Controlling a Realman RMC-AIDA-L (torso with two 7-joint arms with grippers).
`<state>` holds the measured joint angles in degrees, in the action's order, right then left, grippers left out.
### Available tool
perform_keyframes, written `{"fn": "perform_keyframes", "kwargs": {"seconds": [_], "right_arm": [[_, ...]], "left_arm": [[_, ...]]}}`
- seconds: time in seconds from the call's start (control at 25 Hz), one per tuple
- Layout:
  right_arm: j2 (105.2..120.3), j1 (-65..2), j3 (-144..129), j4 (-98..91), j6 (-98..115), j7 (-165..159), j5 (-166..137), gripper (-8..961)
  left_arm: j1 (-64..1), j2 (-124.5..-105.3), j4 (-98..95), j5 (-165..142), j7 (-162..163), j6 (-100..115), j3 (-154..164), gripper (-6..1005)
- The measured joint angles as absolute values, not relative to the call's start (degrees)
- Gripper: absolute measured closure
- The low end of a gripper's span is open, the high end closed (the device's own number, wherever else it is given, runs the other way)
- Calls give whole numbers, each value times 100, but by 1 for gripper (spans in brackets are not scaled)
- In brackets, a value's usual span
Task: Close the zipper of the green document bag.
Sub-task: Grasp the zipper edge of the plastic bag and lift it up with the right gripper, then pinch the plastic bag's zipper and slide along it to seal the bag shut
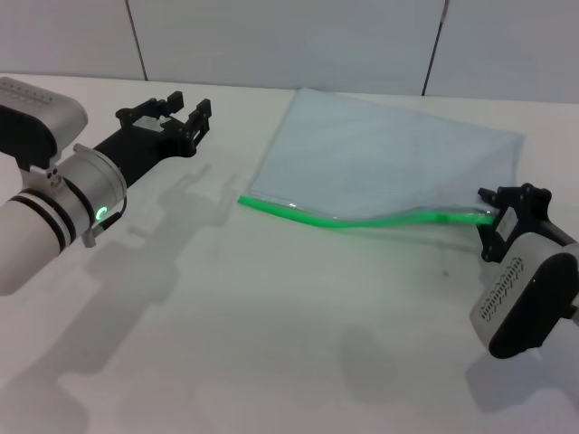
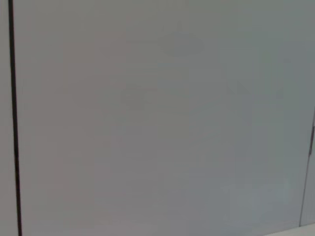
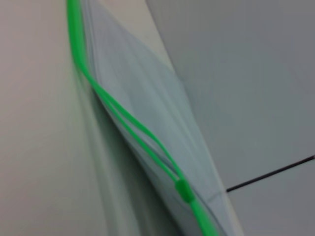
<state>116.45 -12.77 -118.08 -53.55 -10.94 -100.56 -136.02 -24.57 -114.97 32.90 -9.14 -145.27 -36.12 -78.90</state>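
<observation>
Nearest the head camera, the right gripper point(image 1: 496, 210) sits low over the desk point(image 1: 271, 316) at the right-hand end of the zipper point(image 1: 362, 220), seemingly lifting that end so the edge bows; whether it is pinching I cannot tell. In the right wrist view the slider point(image 3: 182, 188) lies close by, with the two green tracks parting beyond it, so most of the run is unclosed. The green document bag point(image 1: 389, 158) lies flat behind. The left gripper point(image 1: 188, 116), spread and empty, hovers well apart.
</observation>
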Motion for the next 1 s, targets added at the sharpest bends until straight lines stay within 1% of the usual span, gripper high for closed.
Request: {"fn": "perform_keyframes", "kwargs": {"seconds": [0.12, 0.44, 0.68, 0.84, 1.0], "right_arm": [[11645, -1233, -11812, -5529, -1076, -10059, -13599, 842], [11602, -771, -11733, -6665, -665, -10147, -13592, 897], [11591, -514, -11360, -7454, 203, -10296, -13584, 899], [11596, -495, -11257, -7694, 682, -10388, -13564, 901], [11595, -491, -11279, -7767, 758, -10435, -13386, 901]], "left_arm": [[-2485, -11495, 3307, -1074, -14424, -3611, -7872, 577], [-2593, -11438, 3703, -2759, -13330, -3607, -7863, 578], [-2543, -11445, 4419, -4025, -12879, -3615, -7870, 578], [-2526, -11442, 4890, -4899, -12491, -3665, -7875, 578], [-2494, -11479, 5345, -5880, -12101, -3678, -7872, 573]]}}
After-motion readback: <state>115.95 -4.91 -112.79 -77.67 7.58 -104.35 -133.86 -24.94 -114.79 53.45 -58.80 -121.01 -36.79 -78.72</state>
